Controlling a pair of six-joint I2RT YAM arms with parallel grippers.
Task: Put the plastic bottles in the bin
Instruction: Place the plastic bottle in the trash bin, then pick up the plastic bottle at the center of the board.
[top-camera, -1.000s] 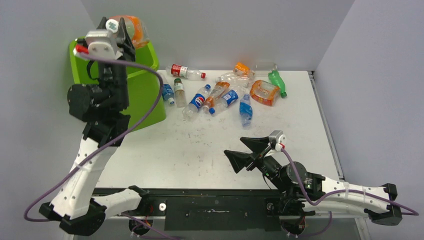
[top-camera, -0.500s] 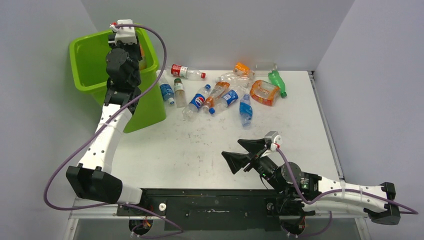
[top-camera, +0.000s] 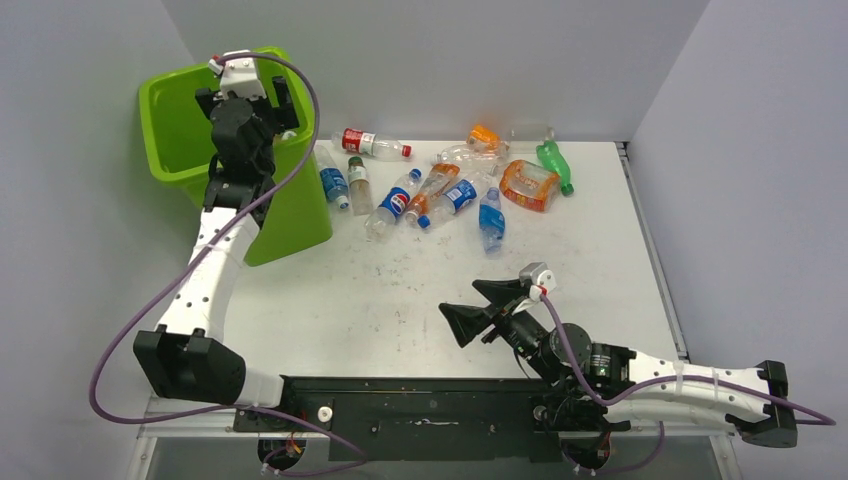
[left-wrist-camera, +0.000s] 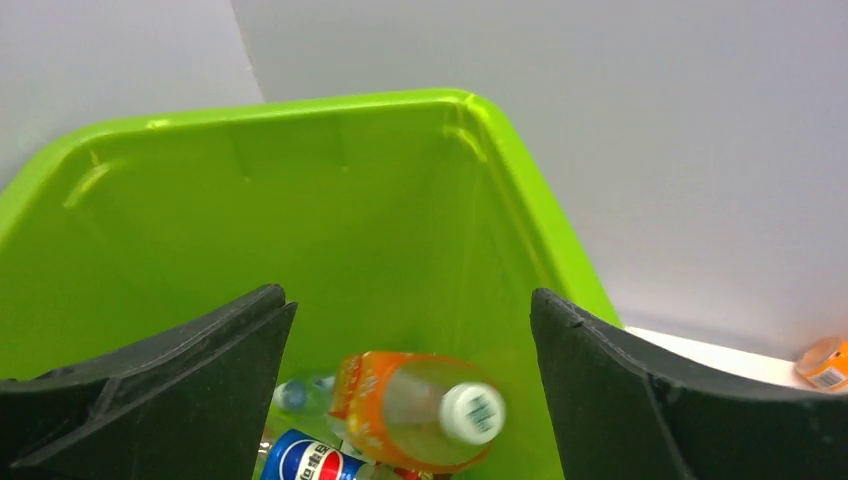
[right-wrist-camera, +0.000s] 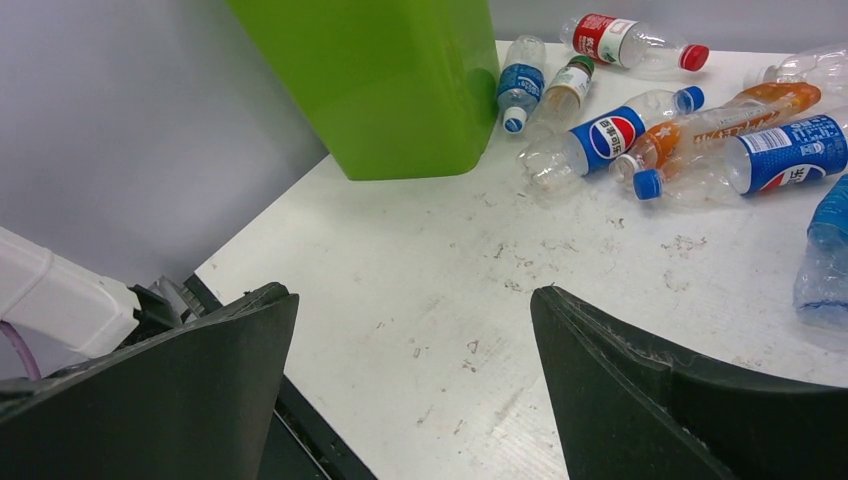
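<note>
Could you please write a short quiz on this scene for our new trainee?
1. True or false: the left gripper stands open above the bin.
2. What colour is the bottle with the white cap inside the bin? A: green. B: orange. C: purple.
3. What does the right gripper hold?
Key: 1 true; 2 B; 3 nothing, it is open above the table.

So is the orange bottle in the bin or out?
In. The orange bottle is inside the green bin, between its walls, below the open left gripper, touching neither finger.
</note>
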